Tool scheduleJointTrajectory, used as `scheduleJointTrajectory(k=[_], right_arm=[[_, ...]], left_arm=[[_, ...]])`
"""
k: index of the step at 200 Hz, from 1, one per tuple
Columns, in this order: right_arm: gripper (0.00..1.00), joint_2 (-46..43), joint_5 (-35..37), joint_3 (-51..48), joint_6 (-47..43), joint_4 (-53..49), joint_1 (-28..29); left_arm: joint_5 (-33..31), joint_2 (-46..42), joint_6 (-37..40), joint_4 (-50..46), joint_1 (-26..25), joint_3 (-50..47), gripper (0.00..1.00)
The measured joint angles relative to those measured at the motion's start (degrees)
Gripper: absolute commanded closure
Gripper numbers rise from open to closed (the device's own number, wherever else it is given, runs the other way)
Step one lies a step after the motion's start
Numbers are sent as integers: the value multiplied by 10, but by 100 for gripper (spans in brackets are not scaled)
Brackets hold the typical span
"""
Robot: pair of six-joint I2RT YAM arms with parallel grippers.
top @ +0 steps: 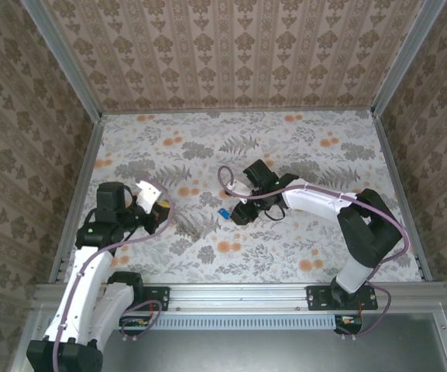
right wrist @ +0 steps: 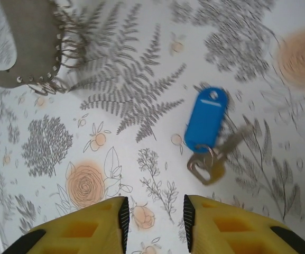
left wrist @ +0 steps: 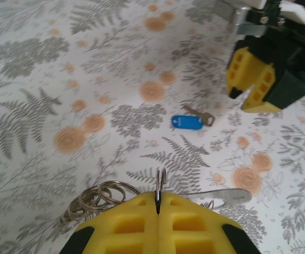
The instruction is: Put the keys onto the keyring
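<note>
Tabletop [top: 324, 128] carried grey fern and orange blossom print. Walls [top: 238, 46] wore brown damask paper. Aluminium rail [top: 238, 292] edged near side. Light even.

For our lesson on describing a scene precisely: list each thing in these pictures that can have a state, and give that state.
left gripper: shut on the keyring, pinching one metal ring.
right gripper: open, holding nothing.
key: lying flat on the table, ungripped, off the keyring.
keyring: held by the left gripper, blue key not on it.
</note>
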Motion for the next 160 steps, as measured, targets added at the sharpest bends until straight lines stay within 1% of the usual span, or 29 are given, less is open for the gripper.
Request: scheduleJointTrajectory(k=[24, 34, 64, 114, 129, 144, 151, 160], right_arm=[[59, 8, -38, 0, -133, 7, -9], [59, 18, -52, 5, -175, 7, -11], [58, 72, -60, 48, -247, 2, -13], [57, 122, -36, 60, -282, 21, -13], [55, 119, -22, 44, -279, 57, -12], [52, 108, -1, 9, -275, 110, -9], [52, 103, 10, -6, -266, 125, -7], [56, 100, 28, -16, -249, 134, -4]], left_arm=[[38, -15, 29, 5, -5, -14, 100], [55, -22, 39, 10, -7, -20, 100], [101, -37, 51, 31, -8, -35, 100], [120, -39, 50, 41, -8, -44, 100], [120, -39, 48, 43, -8, -45, 100], [118, -39, 46, 43, -8, -45, 100], [117, -39, 46, 42, -8, -44, 100], [115, -39, 46, 42, -8, -45, 100]])
